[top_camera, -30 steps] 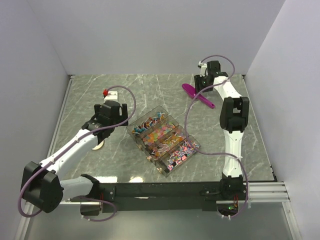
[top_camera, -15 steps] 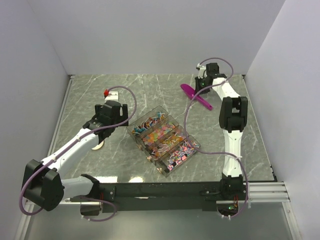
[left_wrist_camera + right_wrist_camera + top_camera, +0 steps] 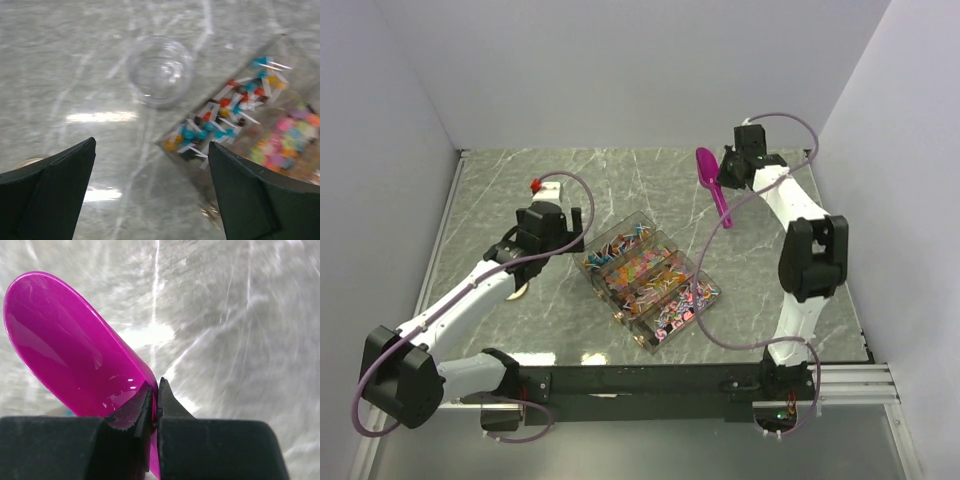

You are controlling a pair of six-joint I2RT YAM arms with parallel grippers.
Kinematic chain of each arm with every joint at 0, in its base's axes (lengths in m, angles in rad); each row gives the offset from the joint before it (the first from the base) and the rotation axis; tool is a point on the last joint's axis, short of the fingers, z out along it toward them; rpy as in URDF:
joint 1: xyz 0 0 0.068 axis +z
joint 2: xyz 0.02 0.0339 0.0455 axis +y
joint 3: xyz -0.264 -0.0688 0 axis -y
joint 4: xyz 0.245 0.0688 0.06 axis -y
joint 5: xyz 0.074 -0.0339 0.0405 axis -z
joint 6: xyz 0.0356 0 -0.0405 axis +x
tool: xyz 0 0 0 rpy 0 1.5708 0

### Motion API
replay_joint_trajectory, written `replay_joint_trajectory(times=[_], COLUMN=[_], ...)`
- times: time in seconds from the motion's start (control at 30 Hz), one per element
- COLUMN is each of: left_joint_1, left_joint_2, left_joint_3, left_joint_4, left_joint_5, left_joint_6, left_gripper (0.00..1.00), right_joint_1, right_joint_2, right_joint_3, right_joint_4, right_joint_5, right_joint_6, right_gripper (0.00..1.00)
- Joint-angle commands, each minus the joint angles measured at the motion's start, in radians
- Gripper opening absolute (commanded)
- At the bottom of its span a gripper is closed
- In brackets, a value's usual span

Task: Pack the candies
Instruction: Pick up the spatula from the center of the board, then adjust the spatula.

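The candies (image 3: 650, 278) fill the compartments of a clear box (image 3: 692, 318) in the middle of the table. In the left wrist view, blue and orange candies (image 3: 235, 107) lie in its nearest compartment. My right gripper (image 3: 732, 172) is shut on the magenta scoop (image 3: 712, 180) and holds it off the table at the back right. In the right wrist view the jaws of the right gripper (image 3: 157, 390) pinch the thin wall of the scoop (image 3: 75, 350). My left gripper (image 3: 565, 222) hangs open just left of the box, nothing between its fingertips (image 3: 70, 165).
A clear round cup (image 3: 160, 70) stands empty on the marble beyond the left gripper (image 3: 151, 145), next to the box's corner. A small white piece with a red top (image 3: 542, 186) sits on the left gripper. A tan round piece (image 3: 518, 291) shows under the left arm.
The right gripper has shut on the scoop and lifted it from the table, the arm swinging right. The left gripper has drifted slightly toward the box and stays open.
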Motion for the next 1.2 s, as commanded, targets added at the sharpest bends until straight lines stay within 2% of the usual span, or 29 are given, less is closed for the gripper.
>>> replay_joint_trajectory(times=[0.0, 0.13, 0.23, 0.27, 0.37, 0.43, 0.67, 0.87, 1.17], left_joint_1=[-0.055, -0.164, -0.272, -0.326, -0.432, -0.478, -0.628, -0.664, -0.727], left_joint_2=[-0.034, -0.022, 0.001, 0.013, 0.047, 0.074, 0.171, 0.199, 0.357], left_joint_3=[0.049, 0.096, 0.148, 0.156, 0.181, 0.208, 0.236, 0.184, 0.262], left_joint_4=[0.044, 0.044, 0.056, 0.076, 0.116, 0.137, 0.183, 0.275, 0.203], left_joint_5=[0.089, 0.087, 0.078, 0.077, 0.066, 0.046, -0.061, -0.123, -0.261], left_joint_6=[-0.069, -0.135, -0.196, -0.220, -0.242, -0.242, -0.250, -0.279, -0.304], left_gripper=[0.99, 0.99, 0.99, 0.99, 0.99, 0.99, 0.99, 0.92, 0.86], right_joint_1=[0.038, 0.118, 0.199, 0.216, 0.288, 0.340, 0.416, 0.433, 0.457], right_joint_2=[-0.150, -0.279, -0.324, -0.322, -0.296, -0.289, -0.417, -0.473, -0.494], right_joint_3=[-0.096, -0.210, -0.214, -0.194, -0.162, -0.148, -0.305, -0.349, -0.381], right_joint_4=[-0.003, -0.038, -0.180, -0.275, -0.436, -0.483, -0.379, -0.351, -0.328], right_joint_5=[0.131, 0.220, 0.337, 0.356, 0.390, 0.390, 0.304, 0.261, 0.221], right_joint_6=[0.260, 0.405, 0.547, 0.623, 0.711, 0.767, 0.882, 0.948, 0.997], right_gripper=[0.00, 0.00, 0.00, 0.00, 0.00, 0.00, 0.00, 0.00, 0.00])
